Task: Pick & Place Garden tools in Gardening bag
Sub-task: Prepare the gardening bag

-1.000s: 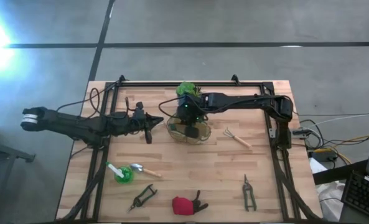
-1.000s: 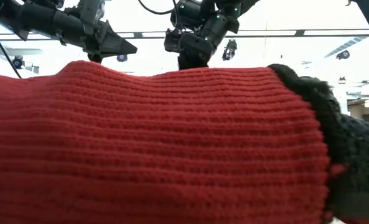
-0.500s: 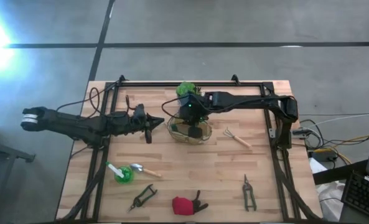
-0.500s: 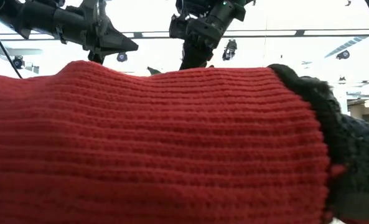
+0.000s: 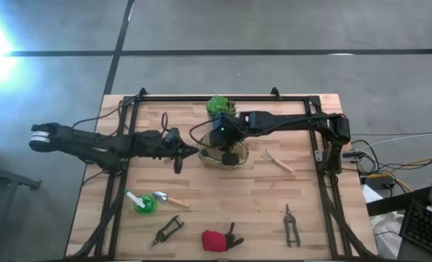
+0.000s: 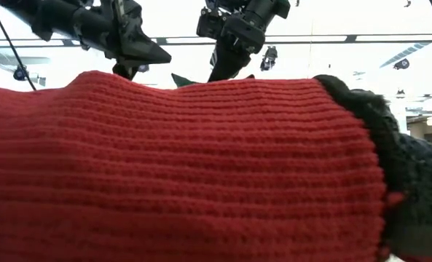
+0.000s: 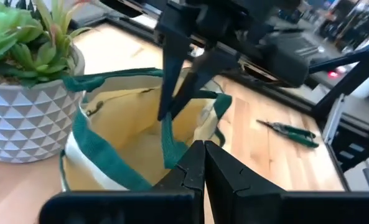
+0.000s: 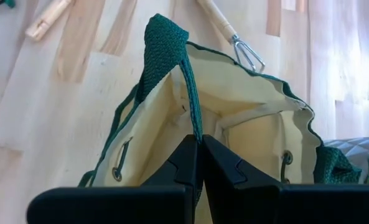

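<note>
Bag: I see the gardening bag (image 5: 223,153) mid-surface beside the plant pot (image 7: 28,118) | Right pincer (image 8: 196,163): clamped shut on its green strap | Left pincer (image 7: 203,165): shut, empty, just beside the bag's rim | Rake fork (image 5: 277,161): nearest tool, by my right arm.

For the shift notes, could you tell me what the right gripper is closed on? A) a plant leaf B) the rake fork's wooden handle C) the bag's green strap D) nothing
C: in the right wrist view the right gripper is shut on the green strap rising from the gardening bag, while the rake fork lies on the table beyond.
</note>
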